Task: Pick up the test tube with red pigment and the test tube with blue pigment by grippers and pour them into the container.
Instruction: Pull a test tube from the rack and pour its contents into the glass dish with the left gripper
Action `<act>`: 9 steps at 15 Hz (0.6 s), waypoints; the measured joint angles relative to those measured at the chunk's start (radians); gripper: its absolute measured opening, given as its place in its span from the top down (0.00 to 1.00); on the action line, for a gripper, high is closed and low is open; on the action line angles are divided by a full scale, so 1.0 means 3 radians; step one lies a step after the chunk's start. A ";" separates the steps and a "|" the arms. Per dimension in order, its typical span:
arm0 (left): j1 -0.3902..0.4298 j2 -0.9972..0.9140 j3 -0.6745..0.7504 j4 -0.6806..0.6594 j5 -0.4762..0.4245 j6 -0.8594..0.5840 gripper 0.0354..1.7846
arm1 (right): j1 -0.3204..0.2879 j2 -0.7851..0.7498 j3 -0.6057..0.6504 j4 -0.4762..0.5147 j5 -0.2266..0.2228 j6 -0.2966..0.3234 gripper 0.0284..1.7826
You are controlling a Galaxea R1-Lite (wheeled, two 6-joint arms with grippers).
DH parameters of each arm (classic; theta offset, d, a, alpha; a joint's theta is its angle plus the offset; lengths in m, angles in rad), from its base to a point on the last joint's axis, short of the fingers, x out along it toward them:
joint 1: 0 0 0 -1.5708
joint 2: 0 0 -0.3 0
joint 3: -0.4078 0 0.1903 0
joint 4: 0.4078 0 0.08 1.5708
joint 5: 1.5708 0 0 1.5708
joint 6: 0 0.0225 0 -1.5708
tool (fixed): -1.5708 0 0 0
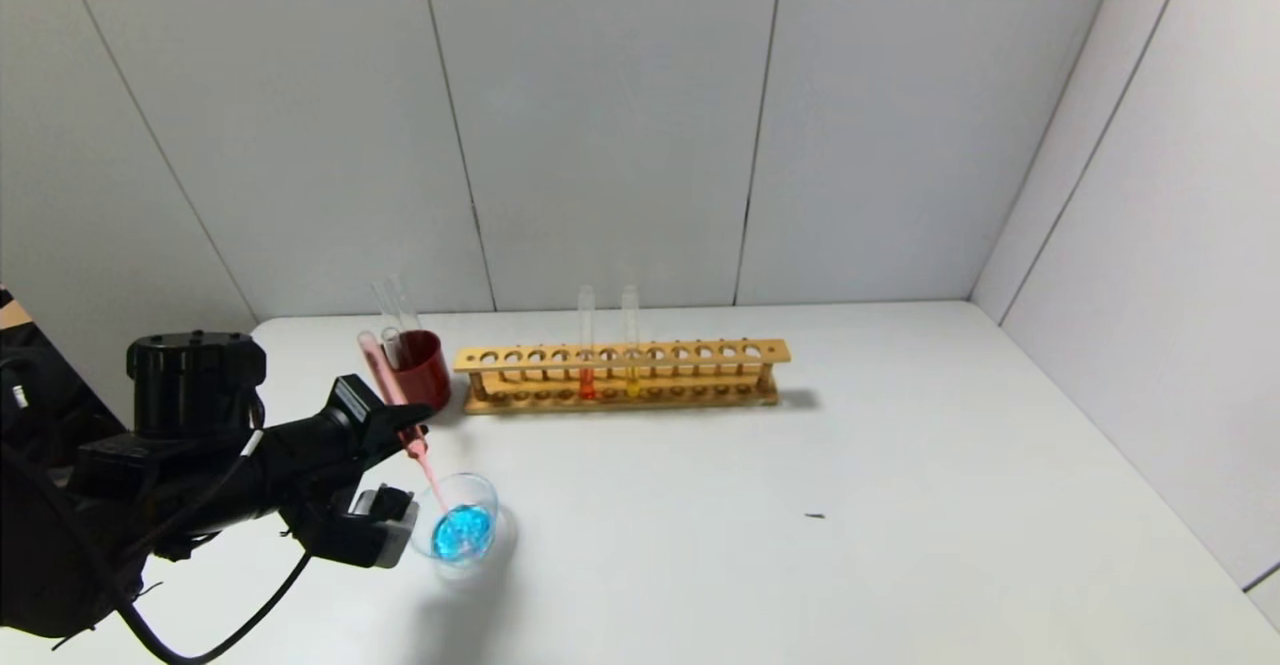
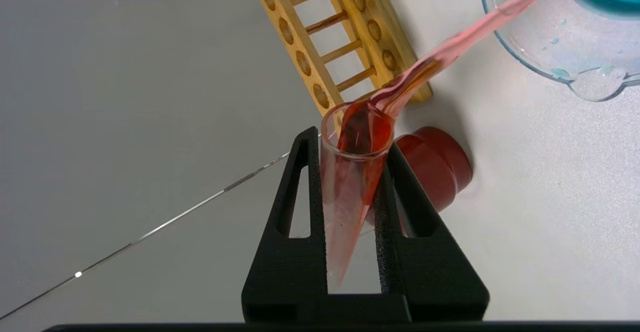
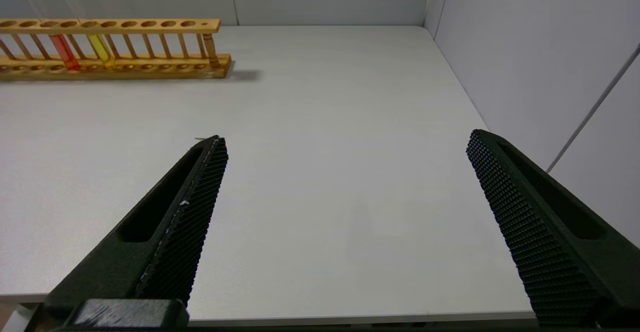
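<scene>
Glass is thin and slippery, so the test tube with red pigment (image 2: 350, 182) needs a gentle squeeze near its open end. The left gripper (image 2: 350, 145) is closed on it near the table's left edge, tipping red into the container (image 1: 465, 525). The right gripper (image 3: 345, 147) hangs wide open, holding nothing, over bare table (image 1: 900, 465).

I'm not seeing any readable text, labels, brand marks or numbers anywhere, honestly. Nothing's showing on my grippers, on the glassware, or on the wooden rack (image 1: 620, 373); all of it's looking totally plain and unmarked.
</scene>
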 joint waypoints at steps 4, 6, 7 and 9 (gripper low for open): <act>0.0007 0.0051 -0.0039 -0.0014 0.0035 0.0021 0.84 | 0.0000 0.0000 0.0000 0.0000 -0.0001 0.0000 0.02; 0.0018 0.0073 -0.0044 -0.0026 0.0050 0.0021 0.84 | 0.0000 0.0000 0.0000 0.0000 0.0000 0.0000 0.02; 0.0026 0.0082 -0.0045 -0.0026 0.0052 0.0024 0.84 | 0.0000 0.0000 0.0000 0.0000 0.0000 0.0000 0.02; 0.0035 0.0094 -0.0045 -0.0027 0.0050 0.0037 0.84 | 0.0000 0.0000 0.0000 0.0000 0.0000 0.0000 0.02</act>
